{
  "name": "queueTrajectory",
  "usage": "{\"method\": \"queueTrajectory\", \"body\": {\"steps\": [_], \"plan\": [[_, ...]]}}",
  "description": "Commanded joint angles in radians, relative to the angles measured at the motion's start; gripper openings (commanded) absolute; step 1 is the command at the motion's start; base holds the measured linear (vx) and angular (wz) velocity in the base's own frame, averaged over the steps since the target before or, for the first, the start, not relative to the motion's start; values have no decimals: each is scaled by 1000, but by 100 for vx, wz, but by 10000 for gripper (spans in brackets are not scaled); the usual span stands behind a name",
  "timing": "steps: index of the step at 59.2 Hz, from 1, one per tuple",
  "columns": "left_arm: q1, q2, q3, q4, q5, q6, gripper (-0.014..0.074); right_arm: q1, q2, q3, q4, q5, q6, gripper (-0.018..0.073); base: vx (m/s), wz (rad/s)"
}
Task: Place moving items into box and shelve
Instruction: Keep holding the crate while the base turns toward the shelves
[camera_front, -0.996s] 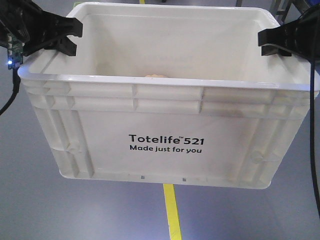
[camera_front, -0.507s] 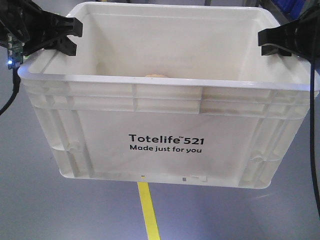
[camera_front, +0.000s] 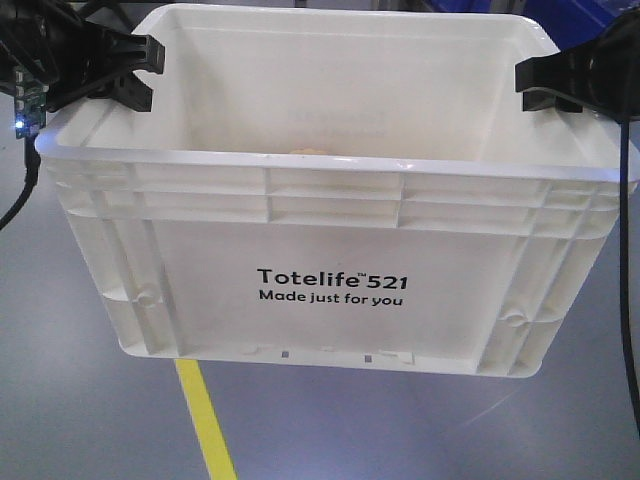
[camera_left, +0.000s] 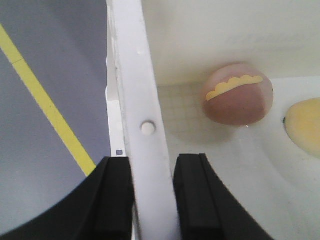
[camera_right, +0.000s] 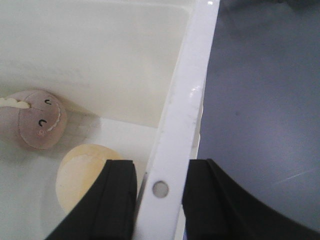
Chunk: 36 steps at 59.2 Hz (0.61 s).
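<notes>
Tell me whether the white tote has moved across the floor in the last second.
Yes. In the front view the box has shifted toward the picture's right against the yellow floor line, which is now under its left part, not its middle.

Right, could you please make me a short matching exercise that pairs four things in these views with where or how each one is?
Things:
1. left gripper
2. pinkish-brown lump
3. pale yellow lump
4. yellow stripe

Places or states:
A. on the grey floor, below the box
B. inside the box, plain-surfaced
C. closed on the box's side rim
D. inside the box, with a scalloped yellow band across it

Pairs: 1-C, 2-D, 3-B, 4-A.
</notes>
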Motion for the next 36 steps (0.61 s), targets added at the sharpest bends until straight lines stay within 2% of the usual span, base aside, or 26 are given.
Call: {"method": "queueTrajectory", "body": {"steps": [1, 36], "plan": [[-15, -60, -46, -90, -135, 14, -6, 1, -34, -42, 28, -112, 20, -6, 36, -53], [-15, -60, -46, -90, -135, 14, -6, 1, -34, -42, 28, -111, 20, -6, 35, -55]]}}
